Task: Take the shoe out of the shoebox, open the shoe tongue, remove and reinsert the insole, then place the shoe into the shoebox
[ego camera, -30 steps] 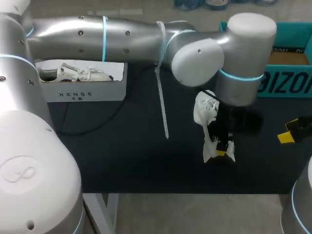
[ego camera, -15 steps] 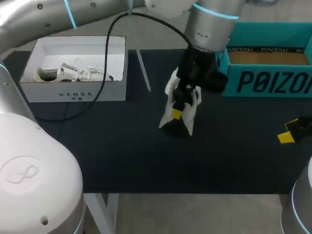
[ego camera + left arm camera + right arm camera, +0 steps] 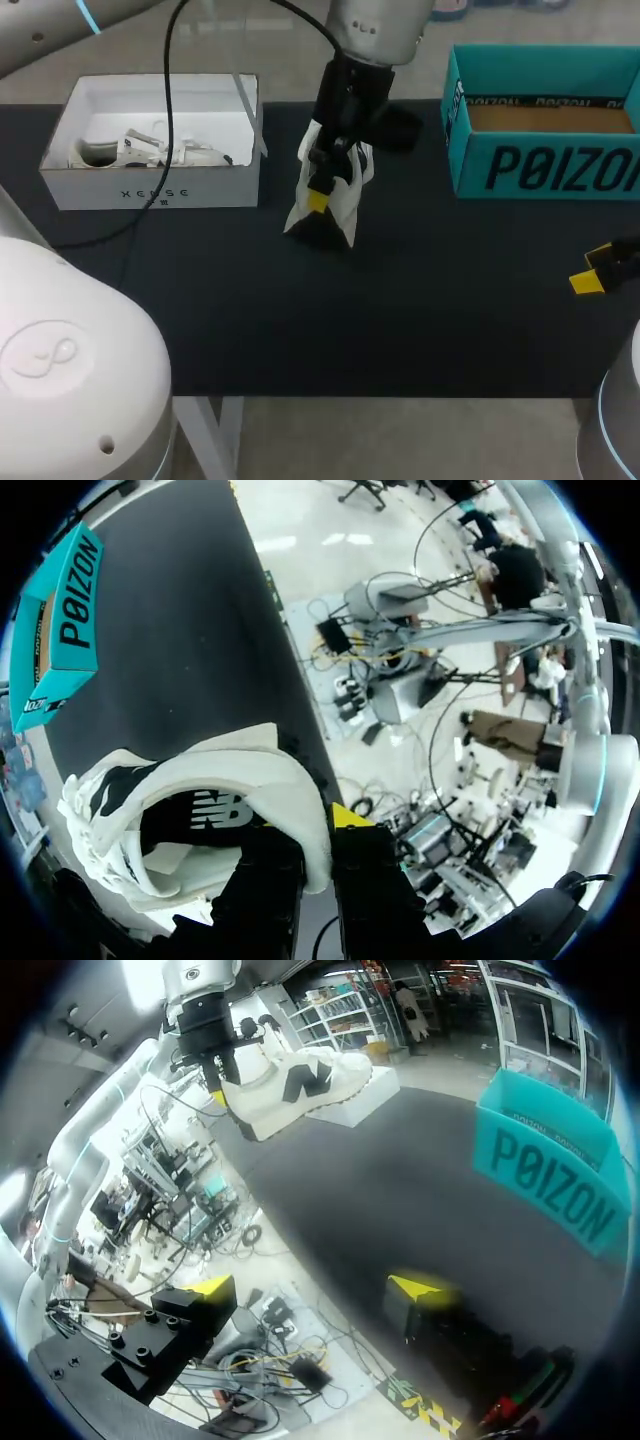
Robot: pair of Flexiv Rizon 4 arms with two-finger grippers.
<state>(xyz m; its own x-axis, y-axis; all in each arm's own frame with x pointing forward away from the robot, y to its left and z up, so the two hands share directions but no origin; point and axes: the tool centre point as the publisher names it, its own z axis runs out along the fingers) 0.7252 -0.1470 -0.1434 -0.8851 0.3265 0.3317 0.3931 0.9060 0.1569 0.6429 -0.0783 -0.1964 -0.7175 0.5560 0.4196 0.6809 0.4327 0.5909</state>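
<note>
A white shoe (image 3: 345, 205) with a black logo hangs above the middle of the black table, sole down. My left gripper (image 3: 318, 196) comes down from above and is shut on the shoe's heel collar. In the left wrist view one finger is inside the shoe (image 3: 250, 770) and the other outside, with the left gripper (image 3: 318, 848) pinching the white rim. The white shoebox (image 3: 150, 190) stands at the back left with another white shoe inside. My right gripper (image 3: 312, 1290) stands open and empty at the table's right edge, far from the shoe (image 3: 300, 1085).
A teal box (image 3: 545, 160) stands open at the back right, its inside bare cardboard. A black cable hangs from my left arm across the white shoebox. The table's front half is bare black surface (image 3: 400, 320).
My left arm has carried the shoe from the front right of the table to the left and towards the back, beside the white shoebox. The right arm has kept still.
</note>
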